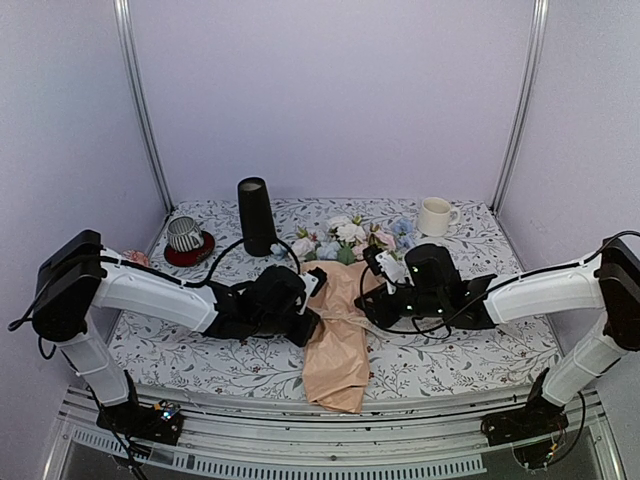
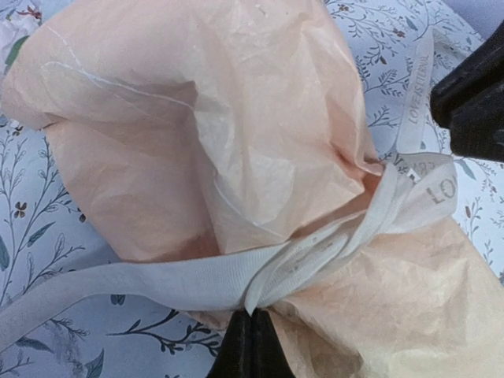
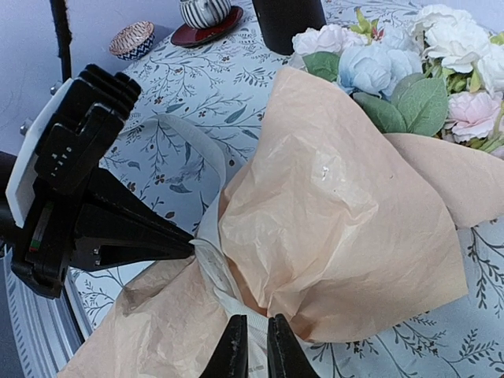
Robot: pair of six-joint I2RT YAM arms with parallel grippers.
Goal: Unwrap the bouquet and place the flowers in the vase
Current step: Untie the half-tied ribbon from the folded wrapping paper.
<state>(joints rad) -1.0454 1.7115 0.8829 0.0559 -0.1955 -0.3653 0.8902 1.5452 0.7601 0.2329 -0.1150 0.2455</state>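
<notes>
On the leaf-print table [image 1: 450, 350], left fingers [image 2: 250, 350] pinch the ribbon [image 2: 157, 279] round the bouquet [image 1: 340, 350] (flowers [image 1: 350, 232] inside).

Crowded centre
Left gripper [image 2: 250, 346] and right gripper [image 3: 256, 346] flank the peach paper-wrapped bouquet [image 1: 338, 355]; tall black tapered vase [image 1: 256, 215] stands behind; bare floral tabletop [image 1: 450, 368] right front.

Before you, a pale lilac back wall [image 1: 330, 90] meets matching left [image 1: 60, 120] and right [image 1: 590, 110] side walls. Slim silver metal posts stand in the left [image 1: 143, 110] and right [image 1: 520, 100] rear corners, leaning outward toward the top. The table [image 1: 450, 360] carries a white cloth printed with grey-green leafy vines. A ribbed aluminium rail [image 1: 330, 440] runs along its near edge. Your light is soft and even, with faint shadows on the cloth.
</notes>
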